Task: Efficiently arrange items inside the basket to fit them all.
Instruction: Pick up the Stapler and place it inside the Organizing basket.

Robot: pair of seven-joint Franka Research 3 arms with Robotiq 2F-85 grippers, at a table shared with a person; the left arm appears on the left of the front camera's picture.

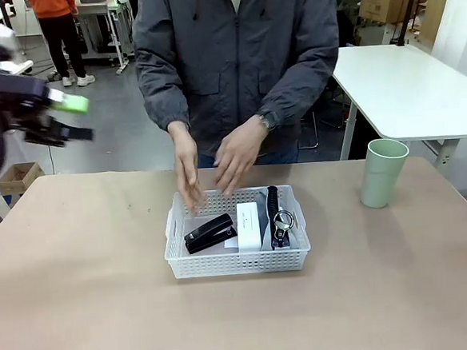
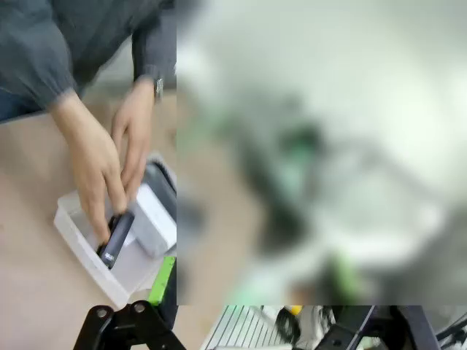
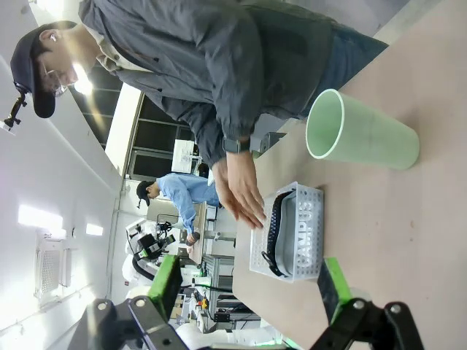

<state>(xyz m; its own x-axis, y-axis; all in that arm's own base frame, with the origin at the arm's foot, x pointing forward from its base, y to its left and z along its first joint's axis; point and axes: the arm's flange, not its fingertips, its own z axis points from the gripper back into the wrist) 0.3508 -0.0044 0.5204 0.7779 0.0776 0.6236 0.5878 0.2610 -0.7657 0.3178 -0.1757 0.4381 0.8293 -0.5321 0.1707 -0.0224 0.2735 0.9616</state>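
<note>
The white lattice basket (image 1: 238,263) sits mid-table. Inside lie a black stapler (image 1: 209,231), a white box (image 1: 247,226) and a black strap with a metal ring, which stands on edge at the right. The pale green cup (image 1: 383,172) stands on the table to the basket's right. A person's hands (image 1: 189,174) hover over the basket's far left rim. My left gripper (image 1: 81,120) hangs open, high at the far left and away from the basket. Its wrist view shows the stapler (image 2: 117,237) under the person's fingers. My right gripper (image 3: 248,288) is open, facing the strap (image 3: 306,230) and the cup (image 3: 361,135).
A white table (image 1: 408,91) stands beyond the far right corner. A cardboard box (image 1: 17,178) sits on the floor at the left. Bare brown tabletop (image 1: 82,298) surrounds the basket. Much of the left wrist view is blurred.
</note>
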